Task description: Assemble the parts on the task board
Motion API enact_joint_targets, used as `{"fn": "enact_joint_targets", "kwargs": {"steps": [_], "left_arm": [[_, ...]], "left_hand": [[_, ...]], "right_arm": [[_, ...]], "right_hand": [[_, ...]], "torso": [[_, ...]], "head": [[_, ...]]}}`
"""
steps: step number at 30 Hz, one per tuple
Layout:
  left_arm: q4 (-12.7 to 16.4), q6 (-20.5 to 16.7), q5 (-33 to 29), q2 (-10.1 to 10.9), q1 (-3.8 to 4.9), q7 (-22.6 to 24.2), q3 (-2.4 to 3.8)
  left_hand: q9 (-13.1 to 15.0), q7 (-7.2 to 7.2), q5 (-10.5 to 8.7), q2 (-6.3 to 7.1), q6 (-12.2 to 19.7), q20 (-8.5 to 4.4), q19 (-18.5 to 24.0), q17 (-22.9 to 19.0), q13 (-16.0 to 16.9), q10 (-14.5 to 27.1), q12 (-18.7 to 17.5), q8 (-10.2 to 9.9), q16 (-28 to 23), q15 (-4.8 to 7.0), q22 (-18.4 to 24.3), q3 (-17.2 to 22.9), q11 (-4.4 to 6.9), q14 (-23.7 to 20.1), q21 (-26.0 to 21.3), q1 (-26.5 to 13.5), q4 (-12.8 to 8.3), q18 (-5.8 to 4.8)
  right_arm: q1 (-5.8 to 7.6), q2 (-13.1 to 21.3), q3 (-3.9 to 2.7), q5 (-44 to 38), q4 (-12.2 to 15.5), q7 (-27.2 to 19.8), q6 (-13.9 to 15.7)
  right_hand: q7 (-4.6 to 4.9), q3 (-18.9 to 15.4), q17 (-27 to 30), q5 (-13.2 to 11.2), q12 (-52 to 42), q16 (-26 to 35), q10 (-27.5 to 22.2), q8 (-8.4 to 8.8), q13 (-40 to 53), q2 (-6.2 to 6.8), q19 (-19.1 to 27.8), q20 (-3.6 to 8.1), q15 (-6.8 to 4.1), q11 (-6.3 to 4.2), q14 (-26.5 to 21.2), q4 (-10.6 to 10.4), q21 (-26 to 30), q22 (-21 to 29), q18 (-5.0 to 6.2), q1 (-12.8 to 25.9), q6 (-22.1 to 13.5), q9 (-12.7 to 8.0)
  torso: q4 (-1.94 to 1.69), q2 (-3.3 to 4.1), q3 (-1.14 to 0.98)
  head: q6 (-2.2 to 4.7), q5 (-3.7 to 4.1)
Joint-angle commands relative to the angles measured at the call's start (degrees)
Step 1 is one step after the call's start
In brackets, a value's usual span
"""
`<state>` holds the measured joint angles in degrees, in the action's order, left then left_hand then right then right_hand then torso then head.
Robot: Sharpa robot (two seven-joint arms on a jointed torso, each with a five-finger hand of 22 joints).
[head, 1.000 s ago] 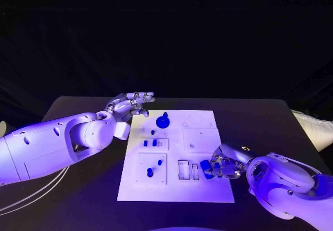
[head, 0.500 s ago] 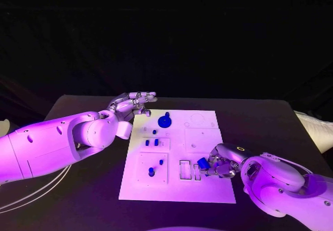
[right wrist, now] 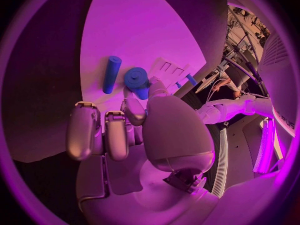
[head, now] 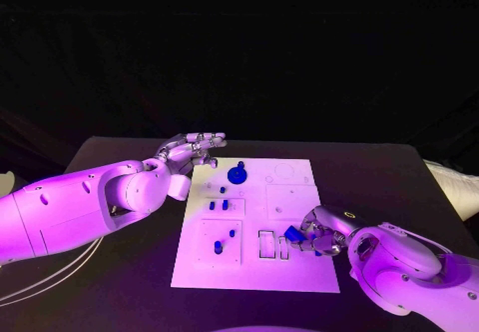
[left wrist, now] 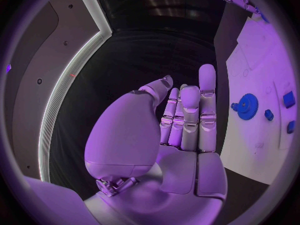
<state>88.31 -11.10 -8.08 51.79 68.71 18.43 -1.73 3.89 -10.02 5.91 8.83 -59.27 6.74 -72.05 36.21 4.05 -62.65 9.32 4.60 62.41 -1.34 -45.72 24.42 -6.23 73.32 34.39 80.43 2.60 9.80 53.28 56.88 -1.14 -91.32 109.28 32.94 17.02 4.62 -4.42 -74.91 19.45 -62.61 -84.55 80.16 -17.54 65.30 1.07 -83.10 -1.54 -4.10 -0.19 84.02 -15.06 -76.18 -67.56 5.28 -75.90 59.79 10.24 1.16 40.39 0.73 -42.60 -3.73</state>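
Observation:
The white task board (head: 250, 266) lies mid-table. My right hand (head: 321, 235) rests over its near right part and pinches a blue part (head: 293, 232) between thumb and fingertips, beside two narrow slots (head: 271, 245). The right wrist view shows that round blue part (right wrist: 136, 79) at the fingertips (right wrist: 132, 110), with a blue cylinder (right wrist: 111, 74) lying on the board just past it. My left hand (head: 196, 148) hovers open by the board's far left corner, fingers straight and together (left wrist: 187, 117), holding nothing.
A blue gear (head: 237, 173) sits at the board's far end, also seen as the gear (left wrist: 247, 106) from the left wrist. Small blue pegs (head: 218, 205) stand in the left recesses, and two more pegs (head: 218, 246) nearer me. Black table (head: 389, 173) surrounds the board.
My right hand has come down a little with the blue part, still beside the slots. The left hand has stayed put.

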Motion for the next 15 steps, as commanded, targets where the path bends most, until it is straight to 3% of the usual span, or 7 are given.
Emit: {"fn": "enact_joint_targets", "kwargs": {"steps": [1, 8, 12, 15], "left_arm": [[0.09, 1.15, 0.21, -0.12, 0.02, 0.18, 0.03], [0.07, 1.33, 0.22, -0.26, 0.0, 0.11, 0.03], [0.03, 1.44, 0.23, -0.32, 0.0, 0.01, 0.03], [0.02, 1.55, 0.23, -0.44, -0.01, -0.04, 0.03]], "left_hand": [[-0.03, -0.3, 0.31, -0.42, 0.18, -0.09, 0.15, -0.05, -0.08, 0.44, 0.2, 0.09, 0.21, 0.18, 0.08, -0.01, -0.14, -0.39, -0.34, -0.12, -0.21, 0.6], [-0.03, -0.3, 0.31, -0.42, 0.18, -0.09, 0.15, -0.05, -0.08, 0.44, 0.2, 0.09, 0.21, 0.18, 0.08, -0.01, -0.14, -0.39, -0.34, -0.12, -0.21, 0.6], [-0.04, -0.34, 0.31, -0.39, 0.26, -0.07, 0.16, -0.11, -0.09, 0.56, 0.24, 0.07, 0.23, 0.17, 0.09, -0.03, -0.17, -0.43, -0.38, -0.16, -0.25, 0.6], [-0.04, -0.34, 0.31, -0.39, 0.26, -0.07, 0.16, -0.11, -0.09, 0.56, 0.24, 0.07, 0.23, 0.17, 0.09, -0.03, -0.17, -0.43, -0.38, -0.16, -0.25, 0.6]], "right_arm": [[-0.14, 0.19, 0.01, 2.49, 0.57, 0.63, 5.89], [-0.13, -0.1, -0.05, 6.75, 1.93, -0.06, 9.98], [-0.13, -0.89, -0.06, 9.14, 2.35, -0.41, 9.58], [-0.13, -1.56, -0.05, 10.42, 2.22, -0.64, 8.32]], "right_hand": [[-0.67, 0.38, -6.92, 1.15, -0.3, -0.34, 0.06, -0.96, 0.4, -1.6, -0.2, 0.26, -0.54, -0.5, 4.46, -0.16, -0.27, -0.17, -0.8, -2.24, 0.42, 1.64], [-0.7, 0.53, -7.04, 2.72, -0.19, -0.42, 0.14, -1.07, 0.7, -1.5, -0.23, 0.31, -0.58, -0.54, 4.48, -0.25, -0.37, -0.3, -0.83, -2.73, 0.14, 2.13], [-0.71, 0.55, -7.05, 2.78, -0.19, -0.42, 0.15, -1.08, 0.72, -1.47, -0.23, 0.31, -0.59, -0.55, 4.48, -0.22, -0.38, -0.33, -0.83, -2.8, 0.12, 2.17], [-0.65, 0.45, -7.13, 2.88, -0.15, -0.47, 0.17, -1.09, 0.77, -1.35, -0.26, 0.32, -0.58, -0.52, 4.5, -0.36, -0.45, -0.44, -0.85, -2.69, 0.06, 2.27]], "torso": [[0.02, -0.05, 0.07], [-0.01, 0.09, -0.07], [-0.02, 0.02, 0.09], [-0.05, 0.0, 0.08]], "head": [[0.21, 0.3], [0.36, 0.23], [0.93, 0.56], [0.92, 0.59]]}}
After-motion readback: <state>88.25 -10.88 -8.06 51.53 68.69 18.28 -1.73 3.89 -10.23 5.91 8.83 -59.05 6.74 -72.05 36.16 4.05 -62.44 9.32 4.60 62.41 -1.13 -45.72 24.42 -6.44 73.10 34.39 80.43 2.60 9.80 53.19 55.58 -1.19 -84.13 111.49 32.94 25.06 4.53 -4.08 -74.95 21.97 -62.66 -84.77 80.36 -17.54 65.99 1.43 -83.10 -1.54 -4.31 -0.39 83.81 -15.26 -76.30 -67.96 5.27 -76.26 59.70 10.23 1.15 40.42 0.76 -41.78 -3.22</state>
